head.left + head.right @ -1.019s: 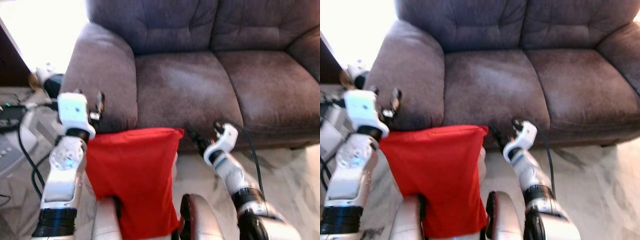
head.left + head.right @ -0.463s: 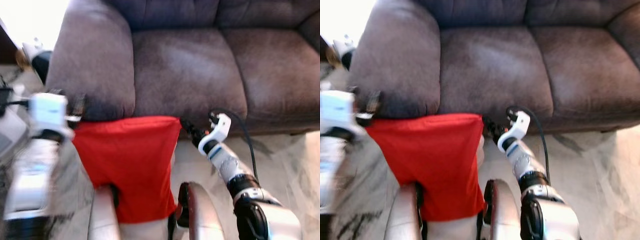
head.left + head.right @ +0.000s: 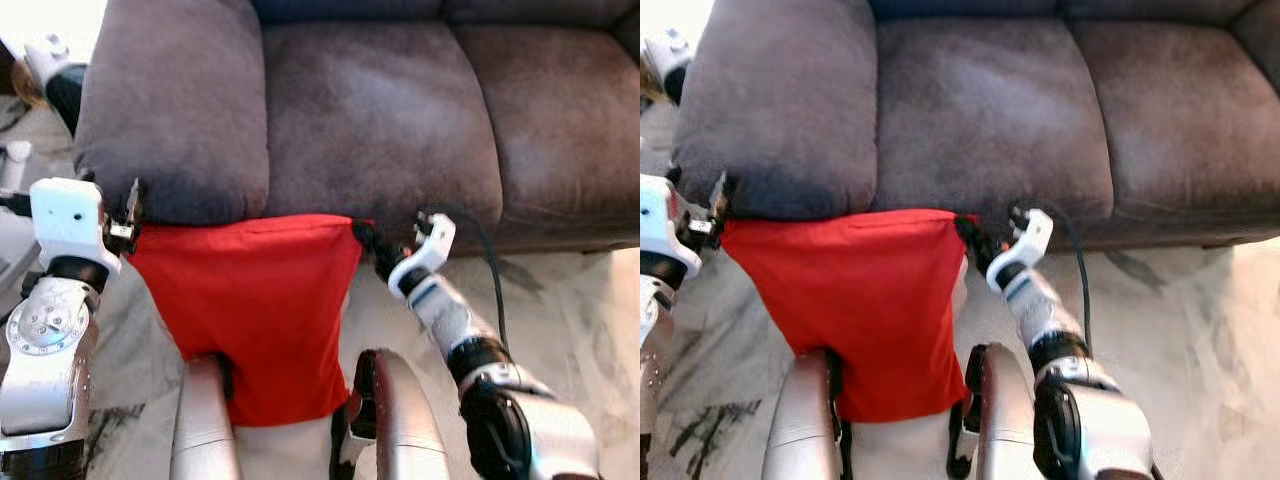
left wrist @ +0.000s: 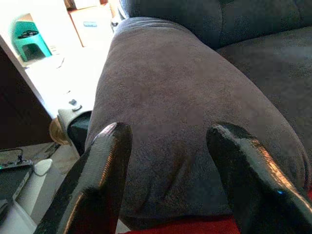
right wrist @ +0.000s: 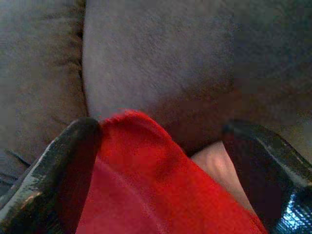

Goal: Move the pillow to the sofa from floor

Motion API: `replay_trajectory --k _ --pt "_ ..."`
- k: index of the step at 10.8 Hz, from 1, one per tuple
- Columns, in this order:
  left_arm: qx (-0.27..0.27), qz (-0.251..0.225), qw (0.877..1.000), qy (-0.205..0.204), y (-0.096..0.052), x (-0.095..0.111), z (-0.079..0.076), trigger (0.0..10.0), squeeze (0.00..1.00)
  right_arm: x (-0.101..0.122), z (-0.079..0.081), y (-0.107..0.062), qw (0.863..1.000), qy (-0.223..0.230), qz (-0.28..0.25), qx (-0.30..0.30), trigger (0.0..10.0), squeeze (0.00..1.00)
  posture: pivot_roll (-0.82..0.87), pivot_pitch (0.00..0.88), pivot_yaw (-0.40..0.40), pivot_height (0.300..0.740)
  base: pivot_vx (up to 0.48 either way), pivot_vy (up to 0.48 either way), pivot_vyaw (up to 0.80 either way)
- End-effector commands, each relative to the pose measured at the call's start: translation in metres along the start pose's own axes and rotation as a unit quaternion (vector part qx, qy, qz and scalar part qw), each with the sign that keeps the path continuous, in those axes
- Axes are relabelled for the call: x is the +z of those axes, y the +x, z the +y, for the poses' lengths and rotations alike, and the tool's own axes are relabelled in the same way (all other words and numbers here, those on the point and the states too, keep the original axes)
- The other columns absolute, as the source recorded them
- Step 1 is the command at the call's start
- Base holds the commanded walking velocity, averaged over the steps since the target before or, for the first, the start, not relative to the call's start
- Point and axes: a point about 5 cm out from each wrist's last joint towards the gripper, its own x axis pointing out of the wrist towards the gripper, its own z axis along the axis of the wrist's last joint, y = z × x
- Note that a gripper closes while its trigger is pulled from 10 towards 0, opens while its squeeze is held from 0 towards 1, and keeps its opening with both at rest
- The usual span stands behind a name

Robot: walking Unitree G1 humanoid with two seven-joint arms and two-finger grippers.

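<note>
Since a second ago the red pillow [image 3: 255, 310] has come down a little, and its top edge still meets the front of the seat cushion, as it did earlier. It is stretched out like a sheet between the two claws, and its lower part hangs down in front of the robot's legs [image 3: 390, 420], above the pale marbled floor [image 3: 580, 300].

At the pillow's corner below the sofa's armrest [image 3: 170, 100] sits the left claw [image 3: 130, 212]. Its wrist view shows the fingers [image 4: 97, 180] spread wide, with only a sliver of red at their base, so a grip cannot be confirmed.

At the pillow's other top corner, against the sofa's front edge, is the right claw [image 3: 368, 240]. Its fingers [image 5: 63, 165] stand apart with the red corner bunched between them.
</note>
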Motion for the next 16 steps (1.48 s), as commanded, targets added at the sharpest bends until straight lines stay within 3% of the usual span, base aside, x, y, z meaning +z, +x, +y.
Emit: replay_trajectory --k 1,6,7,8,16 --pt "0.001 -0.007 1.000 -0.011 -0.003 0.006 -0.001 10.0 0.00 -0.003 -0.002 -0.001 1.000 0.019 -0.005 0.001 10.0 0.00 0.22 0.386 -0.139 0.592 0.000 0.000 0.00" --pt "-0.003 0.000 1.000 -0.009 -0.009 0.016 -0.001 10.0 0.00 -0.018 0.008 0.004 0.999 0.030 0.019 0.028 10.0 0.00 0.25 0.418 -0.137 0.592 0.000 0.000 0.00" --pt "-0.003 0.003 1.000 -0.008 -0.010 0.018 -0.001 10.0 0.00 -0.021 0.010 0.005 0.999 0.029 0.018 0.033 4.7 0.00 0.25 0.421 -0.137 0.592 0.000 0.000 0.00" --pt "-0.006 0.006 1.000 -0.006 -0.011 0.017 -0.003 10.0 0.00 -0.023 0.011 0.004 0.998 0.028 0.014 0.049 0.0 0.00 0.25 0.421 -0.138 0.592 0.000 0.000 0.00" --pt "-0.007 0.017 1.000 -0.013 -0.010 0.016 -0.009 10.0 0.00 -0.031 0.011 0.000 0.997 0.019 0.021 0.071 0.0 0.00 0.24 0.409 -0.143 0.592 0.000 0.000 0.00"
